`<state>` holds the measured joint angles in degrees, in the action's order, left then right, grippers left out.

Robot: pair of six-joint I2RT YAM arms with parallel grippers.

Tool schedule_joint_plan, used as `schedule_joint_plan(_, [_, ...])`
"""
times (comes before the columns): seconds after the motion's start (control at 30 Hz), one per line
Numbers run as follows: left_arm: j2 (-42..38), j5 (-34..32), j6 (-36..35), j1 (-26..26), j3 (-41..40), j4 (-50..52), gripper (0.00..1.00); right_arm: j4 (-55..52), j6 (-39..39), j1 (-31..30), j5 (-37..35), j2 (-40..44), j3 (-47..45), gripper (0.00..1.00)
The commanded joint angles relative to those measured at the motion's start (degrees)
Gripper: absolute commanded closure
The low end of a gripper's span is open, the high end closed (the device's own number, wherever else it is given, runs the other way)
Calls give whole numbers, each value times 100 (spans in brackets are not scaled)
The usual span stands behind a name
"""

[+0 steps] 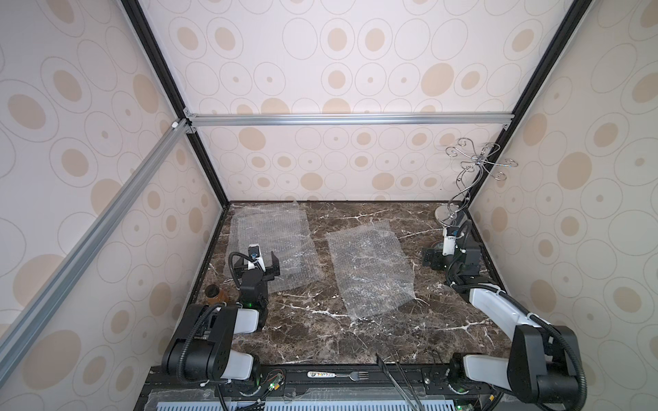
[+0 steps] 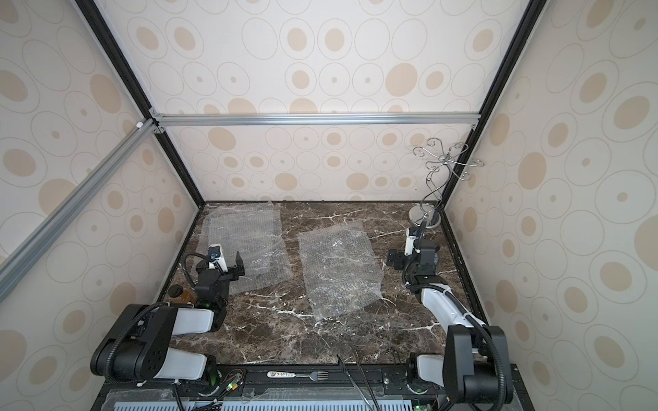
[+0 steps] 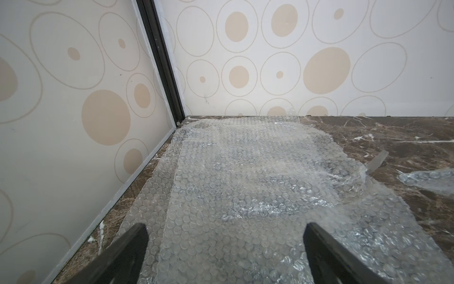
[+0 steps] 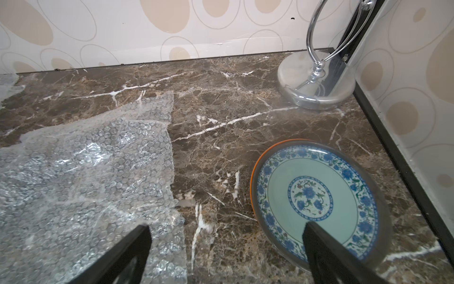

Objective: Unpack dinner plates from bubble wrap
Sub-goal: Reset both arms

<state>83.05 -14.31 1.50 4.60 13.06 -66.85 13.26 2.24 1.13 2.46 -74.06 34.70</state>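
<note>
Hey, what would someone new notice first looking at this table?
Probably the blue-flowered plate stacked on an orange plate, unwrapped near the right wall. Then a bubble wrap sheet flat mid-table, overlapping sheets by the far left corner, and the curly chrome stand in the far right corner.

Two dinner plates (image 4: 317, 196) lie stacked flat near the worktop's (image 1: 320, 320) right edge. The top one is pale green with blue flowers, and an orange plate (image 4: 251, 183) peeks out beneath. Clear bubble wrap (image 1: 270, 242) lies unfolded, two sheets overlapped at far left, a single sheet (image 1: 370, 270) in the middle.
</note>
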Motion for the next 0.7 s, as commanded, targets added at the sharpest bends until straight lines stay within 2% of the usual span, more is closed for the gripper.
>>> schedule_joint_plan(0.0, [257,256,3,-157,-19,-703,0,687,-298,-43,13,-372,-223,1])
schedule_joint_plan(0.13, [674,629,89,-312,21,-959,0,1456,-242,-44,-81,-739,-429,1])
schedule_joint_plan(0.33, [686,842,116,-391,12,-984,0,2345,-162,-72,-172,-1269,-600,0])
schedule_joint_plan(0.43, [700,972,87,-406,21,-963,0,2329,-338,-200,-133,-1228,-658,0])
schedule_joint_plan(0.53, [741,1421,-86,-406,12,-1006,0,3700,-414,-216,24,-1516,-1197,0])
schedule_joint_plan(0.63, [746,1553,-132,-400,4,-1032,0,3041,-472,-233,114,-1352,-1015,0])
schedule_joint_plan(0.67, [752,1547,-132,-407,4,-1057,0,3252,-358,-235,-101,-1448,-1033,0])
